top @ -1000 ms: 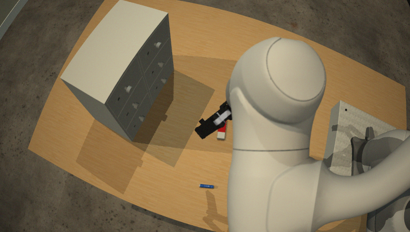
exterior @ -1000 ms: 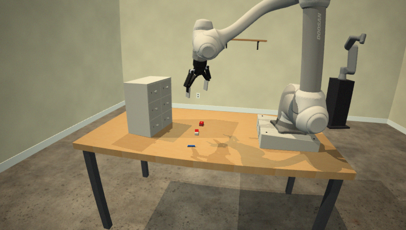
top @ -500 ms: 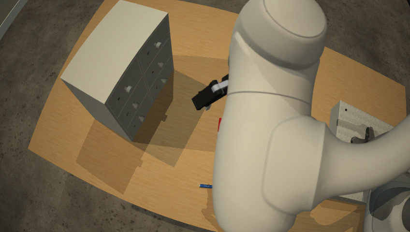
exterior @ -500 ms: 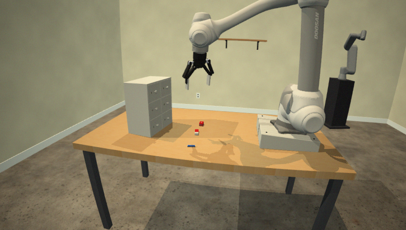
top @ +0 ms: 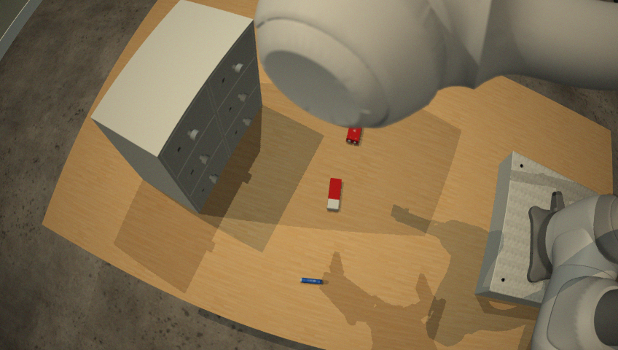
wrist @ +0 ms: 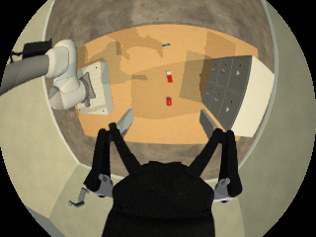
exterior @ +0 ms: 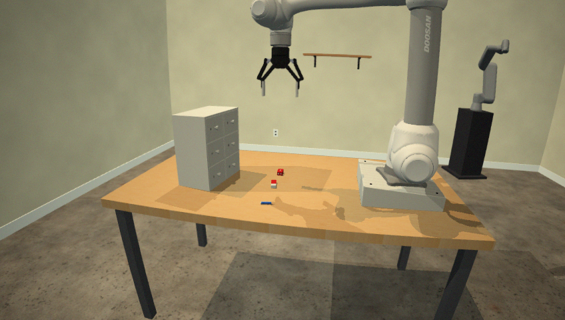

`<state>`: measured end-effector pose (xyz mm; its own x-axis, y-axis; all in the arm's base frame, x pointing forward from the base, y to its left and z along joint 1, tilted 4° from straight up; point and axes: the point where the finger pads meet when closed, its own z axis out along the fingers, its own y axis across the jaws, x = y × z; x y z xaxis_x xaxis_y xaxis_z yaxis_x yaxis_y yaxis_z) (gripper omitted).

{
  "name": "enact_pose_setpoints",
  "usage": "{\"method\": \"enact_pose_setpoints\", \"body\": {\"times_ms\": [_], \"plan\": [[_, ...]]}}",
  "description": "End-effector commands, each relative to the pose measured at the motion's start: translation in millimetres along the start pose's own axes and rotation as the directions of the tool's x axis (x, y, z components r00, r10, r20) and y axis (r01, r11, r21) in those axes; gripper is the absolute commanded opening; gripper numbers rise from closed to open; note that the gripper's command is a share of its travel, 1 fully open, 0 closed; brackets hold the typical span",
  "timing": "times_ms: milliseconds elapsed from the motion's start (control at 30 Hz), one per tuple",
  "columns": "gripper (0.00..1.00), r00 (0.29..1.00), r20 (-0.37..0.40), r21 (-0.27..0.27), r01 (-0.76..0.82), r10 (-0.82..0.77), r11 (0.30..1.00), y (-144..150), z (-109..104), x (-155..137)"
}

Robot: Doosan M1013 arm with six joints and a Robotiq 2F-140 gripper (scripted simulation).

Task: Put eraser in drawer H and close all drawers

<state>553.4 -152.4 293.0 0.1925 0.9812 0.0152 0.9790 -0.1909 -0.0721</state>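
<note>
Chest: one small chest (exterior: pixel 196 147) stands near the far left corner of the table (exterior: pixel 222 216), pale top and sides, grey front.
Drawers: six, in two columns of three, each with one round knob; all six sit flush with the front (top: pixel 216 130). The letter marks are too small to read, so which one is H cannot be told.
Eraser: one, a red block with a white end (top: pixel 334 193), lying flat on the wood out in front of the chest, well apart from it.
Other small things: two. A red cube-like piece (top: pixel 353 134) lies beyond the eraser, near it but not touching. A thin blue stick (top: pixel 311 281) lies nearer the front edge of the table, well apart from both.
Gripper: one, black, two-fingered (exterior: pixel 280 85), spread fully wide and carrying nothing, hanging high above the table with its fingertips pointing down.
Arm: one pale arm, its upright link (exterior: pixel 422 59) rising from a grey base block (exterior: pixel 432 204) at the right end of the table.
In the way: in the top view a large arm joint (top: pixel 347 56) fills the upper middle and hides the gripper; nothing lies between eraser and chest front.
Surroundings: one wall shelf (exterior: pixel 336 56), one black pedestal (exterior: pixel 468 145) carrying a grey bracket on the floor at the right.
</note>
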Motion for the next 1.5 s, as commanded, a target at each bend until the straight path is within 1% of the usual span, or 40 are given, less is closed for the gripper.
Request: {"method": "enact_pose_setpoints", "body": {"times_ms": [0, 1000, 1100, 1200, 1300, 1433, 1467], "plan": [[1.0, 1.0, -0.001, 0.001, -0.004, 0.004, 1.0, -0.1, -0.4, -0.5], [1.0, 1.0, -0.001, 0.001, -0.018, 0.018, 1.0, 0.5, 0.8, -0.5], [1.0, 0.995, -0.001, 0.001, -0.096, 0.096, 0.995, 4.0, 7.3, -1.0], [1.0, 0.965, -0.001, 0.0, -0.261, 0.261, 0.965, 11.3, 21.4, -1.8], [1.0, 0.884, -0.001, 0.0, -0.467, 0.467, 0.884, 21.5, 42.5, -2.9], [1.0, 0.759, -0.007, 0.004, -0.651, 0.651, 0.759, 36.3, 77.1, -4.6], [1.0, 0.759, -0.007, 0.004, -0.651, 0.651, 0.759, 36.3, 77.1, -4.6]]}}
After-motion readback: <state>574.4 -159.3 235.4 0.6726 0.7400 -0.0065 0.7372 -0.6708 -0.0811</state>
